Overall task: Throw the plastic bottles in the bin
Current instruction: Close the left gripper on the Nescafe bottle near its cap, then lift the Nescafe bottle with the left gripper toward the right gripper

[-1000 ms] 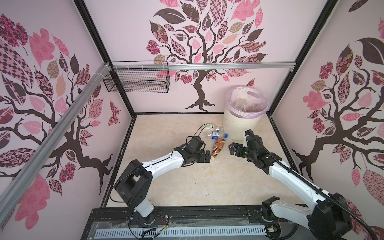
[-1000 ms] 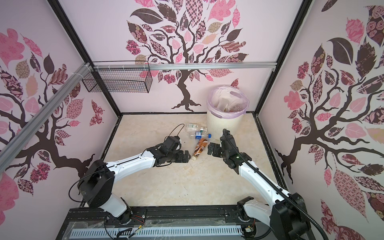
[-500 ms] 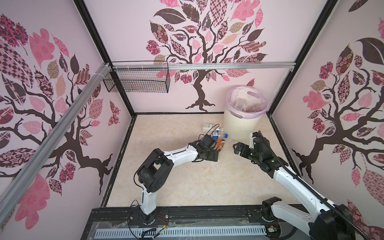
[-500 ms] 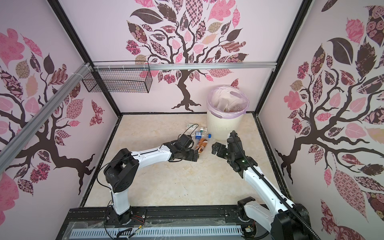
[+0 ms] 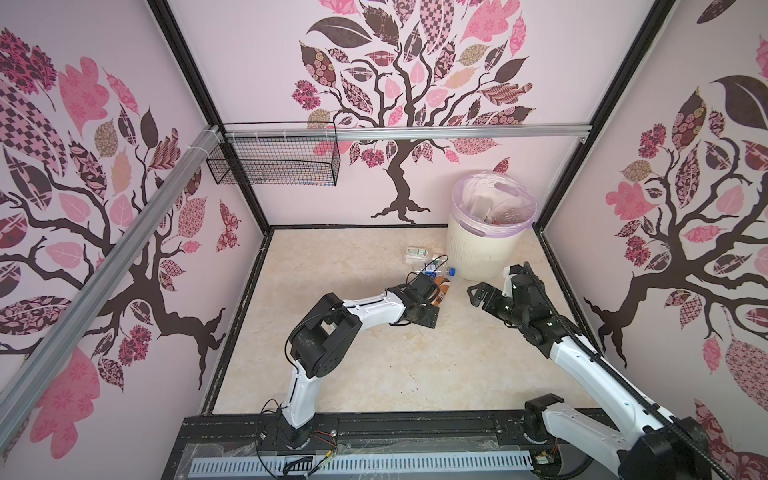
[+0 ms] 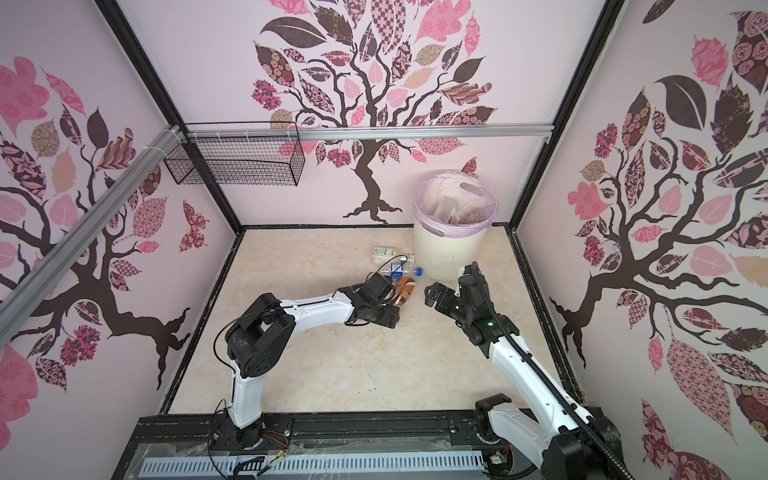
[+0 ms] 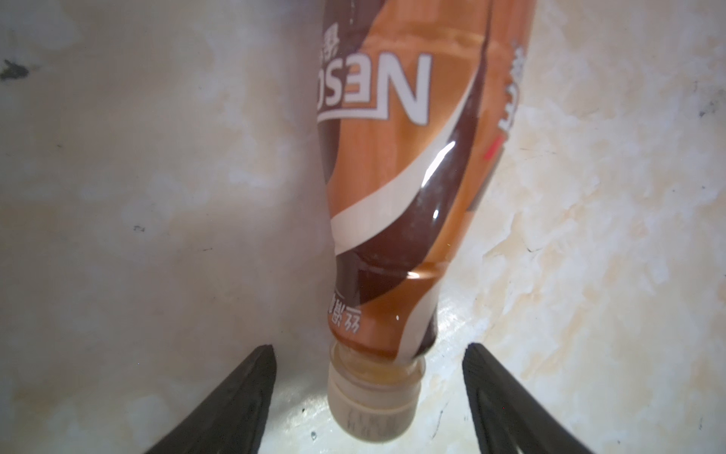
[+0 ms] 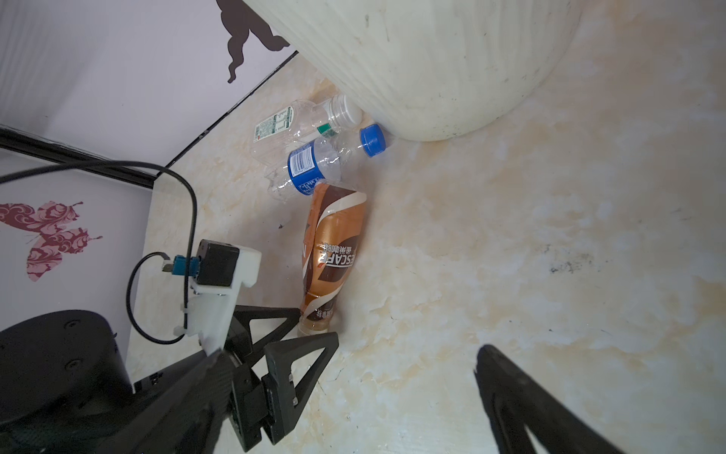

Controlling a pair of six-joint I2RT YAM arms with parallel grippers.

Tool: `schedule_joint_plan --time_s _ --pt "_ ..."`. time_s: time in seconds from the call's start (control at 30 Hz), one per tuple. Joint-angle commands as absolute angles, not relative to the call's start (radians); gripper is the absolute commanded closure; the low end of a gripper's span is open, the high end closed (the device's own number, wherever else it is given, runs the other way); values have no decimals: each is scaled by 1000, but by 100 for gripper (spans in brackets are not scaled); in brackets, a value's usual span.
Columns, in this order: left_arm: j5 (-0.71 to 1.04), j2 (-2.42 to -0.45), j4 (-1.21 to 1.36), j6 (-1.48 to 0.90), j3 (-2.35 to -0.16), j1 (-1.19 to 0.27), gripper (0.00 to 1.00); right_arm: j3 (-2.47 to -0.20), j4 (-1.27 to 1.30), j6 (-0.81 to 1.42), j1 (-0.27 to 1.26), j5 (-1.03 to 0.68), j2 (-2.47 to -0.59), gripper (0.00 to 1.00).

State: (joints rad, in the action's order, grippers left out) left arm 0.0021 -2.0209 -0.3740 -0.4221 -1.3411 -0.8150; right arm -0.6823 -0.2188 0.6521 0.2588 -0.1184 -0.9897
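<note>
The left gripper (image 7: 369, 348) straddles the brown bottle (image 7: 393, 177) at its cap (image 7: 373, 408), jaws apart, no contact; the right gripper (image 5: 480, 293) hovers open, empty.

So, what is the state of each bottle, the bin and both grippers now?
bin: upright, bagged, partly filled.
brown bottle: lying on the floor, capped, not gripped.
blue-label bottle: lying, crushed, blue cap on.
white-cap bottle: lying beside the bin.
left gripper: open, jaws either side of the brown bottle's cap.
right gripper: open, empty.
</note>
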Motion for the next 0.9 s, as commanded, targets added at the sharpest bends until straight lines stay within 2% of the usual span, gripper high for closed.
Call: schedule_joint_plan --time_s 0.0,0.07,0.23,0.33,0.63,0.87 --pt "-6 -2047 -352 -408 -1390 -818 31 -675 -216 666 253 -147 -971 1" --pt "0 -2054 -350 -406 -1398 -818 37 -676 -212 663 252 -173 -979 0" --pt "10 -2056 -352 -403 -1405 -819 44 -675 -189 656 250 -256 -999 0" --pt "15 -2040 -352 -402 -1393 -818 53 -664 -177 654 250 -271 -1002 0" --pt "36 -1968 -335 -416 -1329 -818 62 -627 -159 656 250 -313 -1006 0" --pt "50 -1897 -293 -447 -1256 -819 64 -627 -160 655 250 -317 -1022 1"
